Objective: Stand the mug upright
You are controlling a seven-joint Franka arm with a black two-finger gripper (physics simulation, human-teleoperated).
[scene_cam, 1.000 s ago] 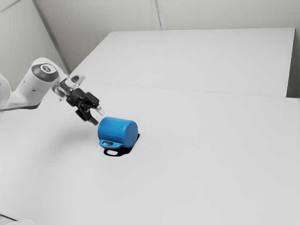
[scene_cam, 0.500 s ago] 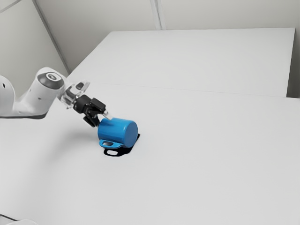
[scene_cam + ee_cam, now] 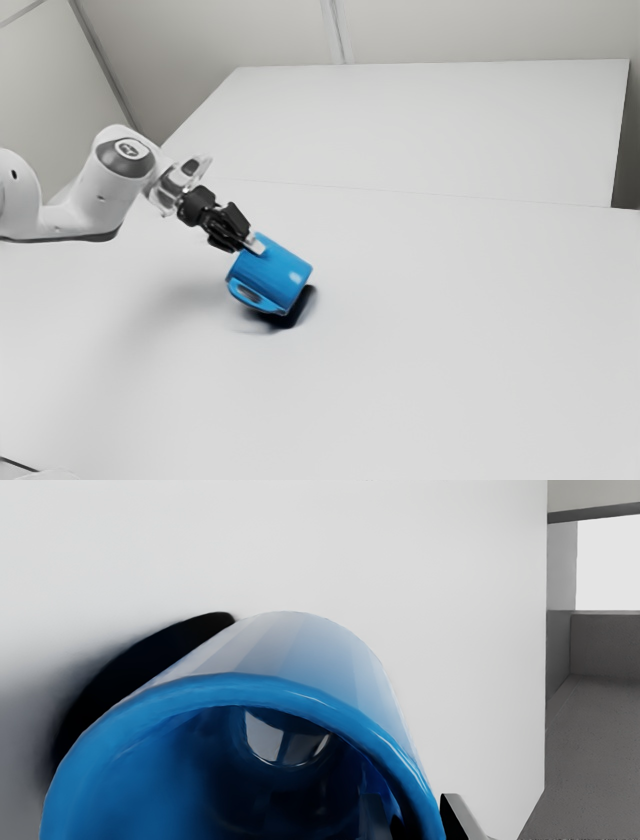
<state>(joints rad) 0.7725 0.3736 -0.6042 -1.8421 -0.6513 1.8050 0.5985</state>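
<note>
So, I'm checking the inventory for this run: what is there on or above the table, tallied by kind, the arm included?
Mugs: 1, the blue mug, tilted
Robot arms: 1, the white arm
Total: 2
Left out: a pale shape at the bottom edge, toward the exterior view's left; I can't tell what it is.

Pretty bright, even light here, the white table (image 3: 460,320) around the mug (image 3: 270,275) looks nearly washed out. Can't tell where the lamp sits tbh. There's a near-black shadow (image 3: 301,307) under the mug and a soft grey smudge (image 3: 180,298) off to its side, toward the exterior view's left. Wrist view: pale sheen on the mug's outside, glare streaks along its rim (image 3: 240,682), murky dark inside
</note>
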